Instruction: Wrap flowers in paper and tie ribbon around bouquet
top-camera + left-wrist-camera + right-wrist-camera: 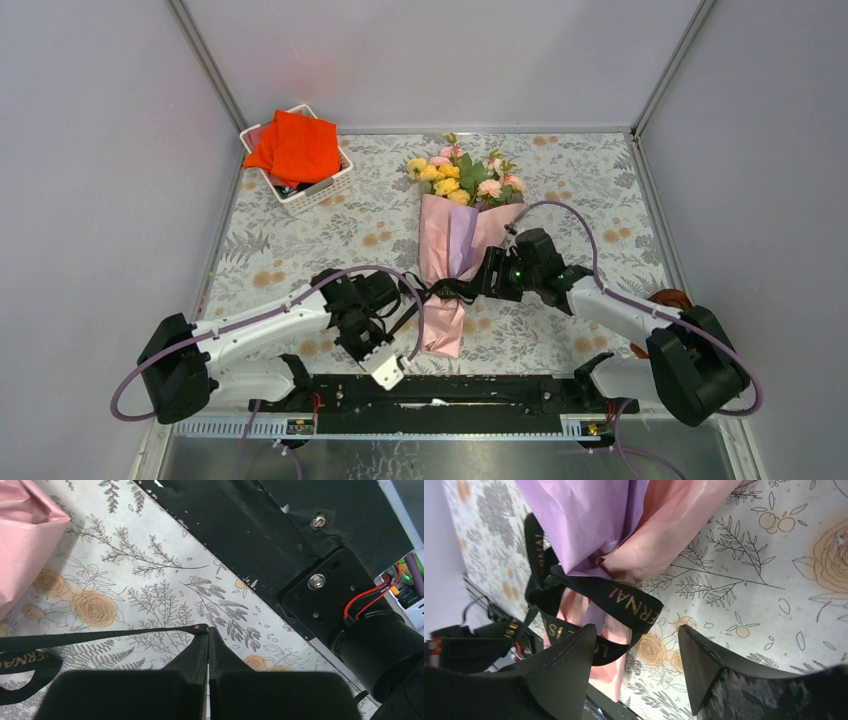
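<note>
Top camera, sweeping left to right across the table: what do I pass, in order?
Left arm's base → white basket holding an orange cloth → bouquet → right arm's base.

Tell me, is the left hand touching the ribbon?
Touching. The left wrist view shows the left hand shut on the ribbon, pinching its taut end.
</note>
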### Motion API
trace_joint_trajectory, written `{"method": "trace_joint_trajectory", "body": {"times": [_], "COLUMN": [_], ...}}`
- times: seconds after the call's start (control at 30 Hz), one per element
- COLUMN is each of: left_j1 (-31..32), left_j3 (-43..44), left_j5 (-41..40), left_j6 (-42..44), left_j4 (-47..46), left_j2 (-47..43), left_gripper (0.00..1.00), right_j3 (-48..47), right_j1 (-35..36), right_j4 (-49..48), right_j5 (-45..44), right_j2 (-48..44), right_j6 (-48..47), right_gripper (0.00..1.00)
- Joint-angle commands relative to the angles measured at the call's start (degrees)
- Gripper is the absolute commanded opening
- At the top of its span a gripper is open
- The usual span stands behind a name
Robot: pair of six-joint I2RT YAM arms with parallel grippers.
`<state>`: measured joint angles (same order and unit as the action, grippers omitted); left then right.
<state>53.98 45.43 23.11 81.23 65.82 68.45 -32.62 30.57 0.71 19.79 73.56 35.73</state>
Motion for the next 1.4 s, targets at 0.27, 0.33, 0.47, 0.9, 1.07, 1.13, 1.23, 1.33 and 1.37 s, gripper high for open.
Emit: {"method": "trace_joint_trajectory", "body": {"times": [0.27,0.33,0.47,0.9,1.07,1.13,1.23,1.33,1.37], "left_j1": [4.18,4.76,5.30,-13.93,-18.69,-20.29,-20.84,-20.60,-20.50], "left_j3": [-5.59,-6.21,-6.62,-0.69,-4.30,-4.08,-2.89,-2.54,-2.76], "left_j5": [-1.50,-1.24,-1.37,1.21,-5.80,-5.29,-1.64,0.82,1.16], "left_j6": [1.53,1.72,1.60,-13.76,-19.26,-19.39,-18.12,-19.60,-19.60], "left_j4": [-8.37,-9.46,-11.82,-26.70,-50.37,-54.04,-55.55,-59.21,-60.15], "left_j2": [0.22,0.30,0.85,3.93,8.82,11.24,13.73,16.45,17.27], "left_gripper": [0.00,0.00,0.00,0.76,0.98,0.99,0.98,0.98,0.98], "right_j3": [4.69,5.71,3.98,4.92,5.30,5.58,6.21,6.67,6.65], "right_j1": [-2.07,-2.98,-3.08,-3.56,-3.76,-3.97,-4.43,-4.97,-5.18], "right_j4": [-8.49,-11.04,-12.09,-18.82,-19.38,-19.50,-20.18,-20.50,-20.42], "right_j5": [-4.28,-4.25,-2.28,3.45,4.13,4.39,4.97,5.13,5.31], "right_j2": [-5.95,-5.04,-1.46,5.05,4.14,3.75,3.37,3.17,3.17], "right_j6": [15.89,19.09,20.92,22.99,22.86,22.86,23.15,23.10,22.98], "right_gripper": [0.75,0.76,0.75,0.65,0.58,0.53,0.48,0.43,0.41]}}
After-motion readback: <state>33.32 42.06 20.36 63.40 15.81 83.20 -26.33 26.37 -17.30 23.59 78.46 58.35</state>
